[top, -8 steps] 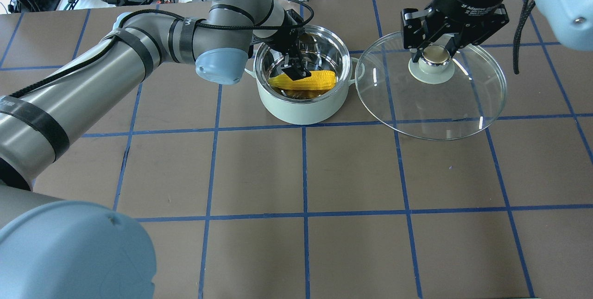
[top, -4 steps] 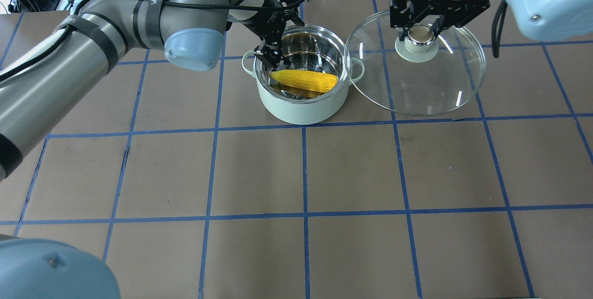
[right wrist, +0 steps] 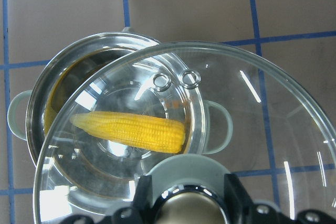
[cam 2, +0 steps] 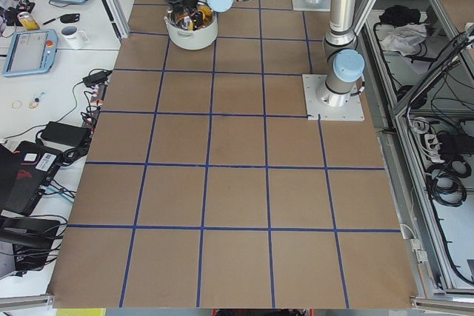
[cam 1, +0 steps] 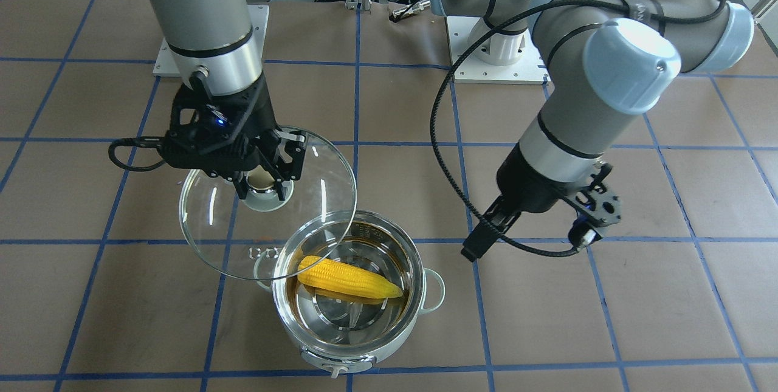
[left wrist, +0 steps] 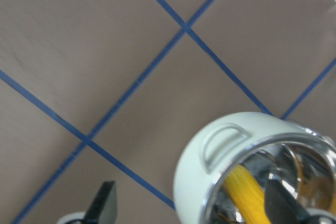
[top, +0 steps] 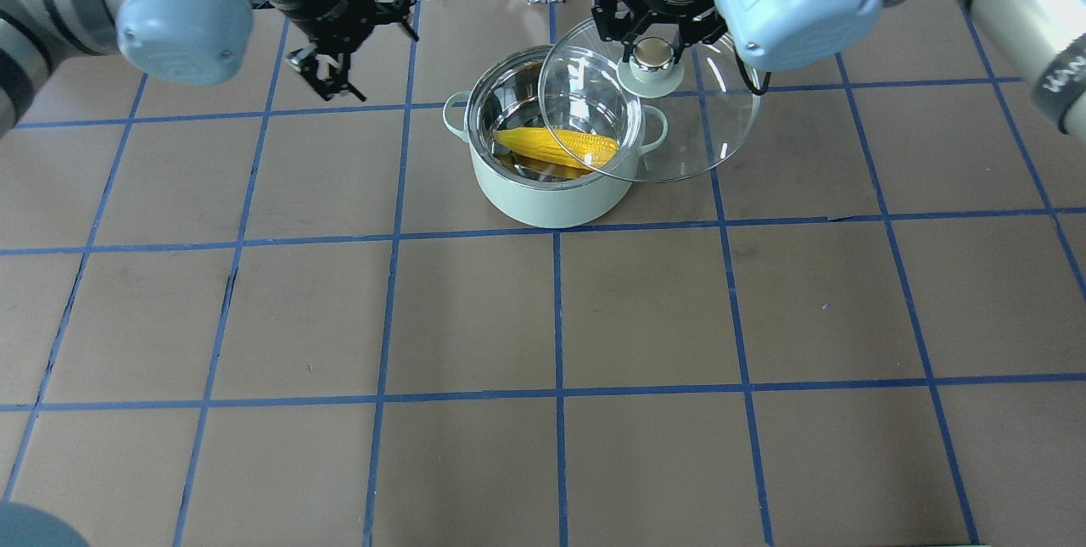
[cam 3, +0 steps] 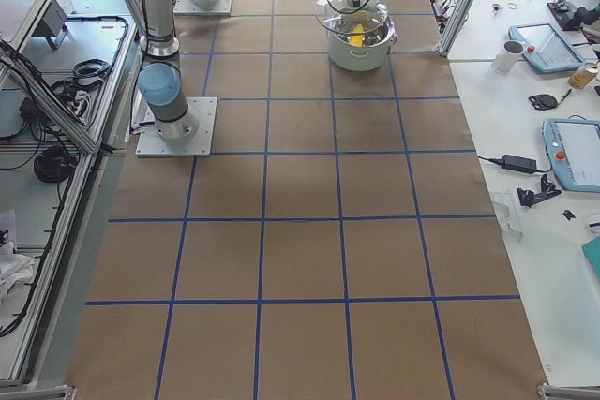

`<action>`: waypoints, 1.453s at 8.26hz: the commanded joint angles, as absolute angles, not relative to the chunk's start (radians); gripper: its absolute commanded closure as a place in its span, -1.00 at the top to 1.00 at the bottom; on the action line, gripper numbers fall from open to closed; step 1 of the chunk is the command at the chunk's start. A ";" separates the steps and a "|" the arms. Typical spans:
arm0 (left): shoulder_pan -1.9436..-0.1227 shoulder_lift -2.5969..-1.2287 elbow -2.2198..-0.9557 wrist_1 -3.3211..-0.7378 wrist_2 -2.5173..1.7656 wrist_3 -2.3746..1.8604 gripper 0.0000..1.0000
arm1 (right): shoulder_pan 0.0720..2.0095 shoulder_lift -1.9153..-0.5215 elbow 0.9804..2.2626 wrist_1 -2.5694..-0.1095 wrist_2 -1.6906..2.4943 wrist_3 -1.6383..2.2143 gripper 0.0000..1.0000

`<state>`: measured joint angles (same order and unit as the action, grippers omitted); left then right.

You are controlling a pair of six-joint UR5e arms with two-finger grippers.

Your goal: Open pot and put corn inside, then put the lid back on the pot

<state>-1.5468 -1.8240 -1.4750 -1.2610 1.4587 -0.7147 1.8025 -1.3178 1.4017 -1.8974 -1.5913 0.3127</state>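
Glass lid (top: 696, 136), likely slippery, easy to break. Pinched by right gripper (top: 652, 56) at its knob (cam 1: 260, 189), best spot to hold. Left gripper (top: 329, 79) spread wide, empty.

Left arm: is reaching forward, its black two-finger left hand (top: 333, 82) hanging tilted, fingers spread wide, holding nothing.
Right arm: is stretching forward, its black two-finger right hand (top: 652, 53) pointing down, clamping the round clear glass lid (top: 708, 133) by its knob.
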 commanded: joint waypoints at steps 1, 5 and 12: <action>-1.465 -1.642 -1.470 -1.475 1.585 -0.421 1.00 | 1.860 -1.212 1.365 -2.006 -1.598 0.394 -0.40; -1.468 -1.514 -1.447 -1.578 1.680 -0.164 1.00 | 1.924 -1.093 1.333 -2.069 -1.615 0.454 -0.40; -1.508 -1.584 -1.442 -1.585 1.542 -0.135 1.00 | 1.921 -1.045 1.299 -2.062 -1.632 0.511 -0.40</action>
<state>-1.4977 -1.5612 -1.4421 -1.5795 1.5441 -0.1363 1.9208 -1.0495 1.3002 -2.0616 -1.6360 0.4988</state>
